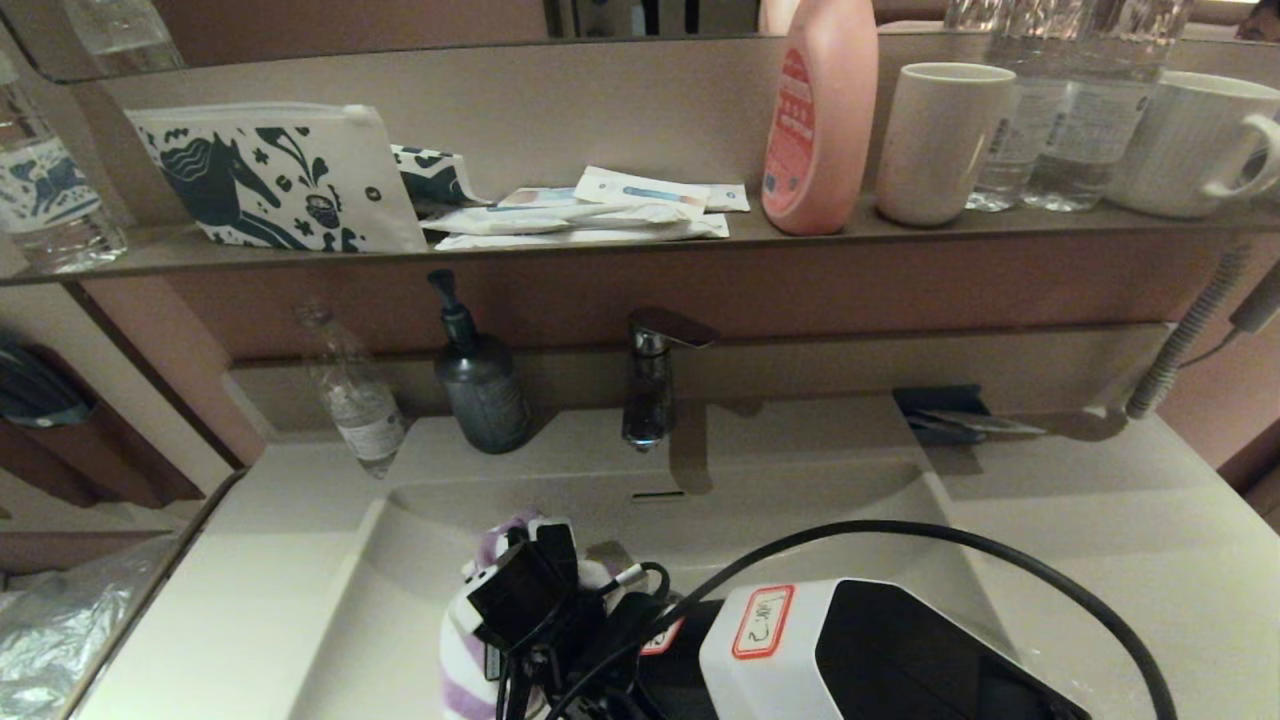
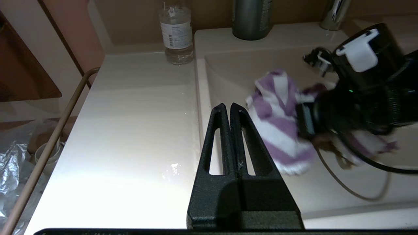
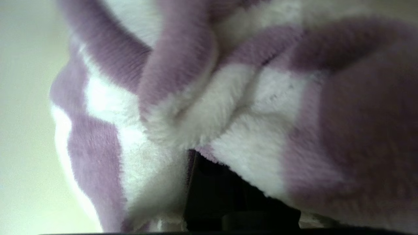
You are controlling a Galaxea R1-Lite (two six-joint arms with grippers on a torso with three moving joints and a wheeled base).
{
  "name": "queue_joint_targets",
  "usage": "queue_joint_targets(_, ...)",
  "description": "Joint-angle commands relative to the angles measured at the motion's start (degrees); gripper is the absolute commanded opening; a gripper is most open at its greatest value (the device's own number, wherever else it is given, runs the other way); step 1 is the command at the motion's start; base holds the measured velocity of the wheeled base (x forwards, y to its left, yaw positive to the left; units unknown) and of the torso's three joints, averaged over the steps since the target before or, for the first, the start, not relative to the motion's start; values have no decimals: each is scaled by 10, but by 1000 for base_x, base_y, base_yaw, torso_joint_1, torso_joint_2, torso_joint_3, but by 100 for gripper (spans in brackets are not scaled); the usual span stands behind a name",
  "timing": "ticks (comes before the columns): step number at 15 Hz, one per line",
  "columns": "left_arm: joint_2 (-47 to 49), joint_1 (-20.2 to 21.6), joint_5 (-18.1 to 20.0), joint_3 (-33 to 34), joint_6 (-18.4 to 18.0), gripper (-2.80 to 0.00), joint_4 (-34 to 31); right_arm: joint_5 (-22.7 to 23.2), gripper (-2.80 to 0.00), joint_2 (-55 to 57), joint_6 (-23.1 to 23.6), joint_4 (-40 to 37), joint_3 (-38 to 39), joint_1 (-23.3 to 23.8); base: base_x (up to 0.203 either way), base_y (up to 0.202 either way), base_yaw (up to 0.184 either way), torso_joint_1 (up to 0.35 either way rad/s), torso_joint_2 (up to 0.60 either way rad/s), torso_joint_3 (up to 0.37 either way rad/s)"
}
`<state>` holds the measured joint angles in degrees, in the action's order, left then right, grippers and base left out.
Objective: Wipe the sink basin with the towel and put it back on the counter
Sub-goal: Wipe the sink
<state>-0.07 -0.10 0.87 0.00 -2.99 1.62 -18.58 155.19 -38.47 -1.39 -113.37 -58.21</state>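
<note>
Right pincer (image 1: 520,600) clamped on towel (image 1: 462,640) | in sink basin (image 1: 400,560) | left pincer (image 2: 230,109) closed, empty, over counter (image 2: 130,130)

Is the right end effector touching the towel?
Touching. In the right wrist view the towel bunches over the right end effector; the left wrist view shows the cloth gathered at its tip, inside the sink.

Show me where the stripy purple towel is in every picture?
Head view: the towel is low in the sink basin, bunched on the right hand.
Left wrist view: the towel lies right of centre, inside the basin.
Right wrist view: the towel fills the picture.
Shared landmark: the basin's pale wall.
</note>
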Motion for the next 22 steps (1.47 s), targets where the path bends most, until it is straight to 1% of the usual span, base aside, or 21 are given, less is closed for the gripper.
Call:
queue_joint_targets(1,1,0,0,0,0,-280,0,-39,-280,19,-3,14,4,26,0,0,0,0,0,0)
queue_joint_targets(4,1,0,0,0,0,-280,0,-49,-280,9,-11,14,29,56,0,0,0,0,0,0)
queue_joint_targets(7,1,0,0,0,0,-280,0,-49,-280,-39,-11,13,103,81,0,0,0,0,0,0)
queue_joint_targets(12,1,0,0,0,0,-280,0,-50,-280,-137,-10,14,255,130,0,0,0,0,0,0)
queue_joint_targets(14,1,0,0,0,0,-280,0,-51,-280,-170,-11,16,324,142,0,0,0,0,0,0)
queue_joint_targets(20,1,0,0,0,0,-280,0,-61,-280,-268,-8,12,519,166,0,0,0,0,0,0)
queue_joint_targets(22,1,0,0,0,0,-280,0,-61,-280,-289,-5,-21,578,158,0,0,0,0,0,0)
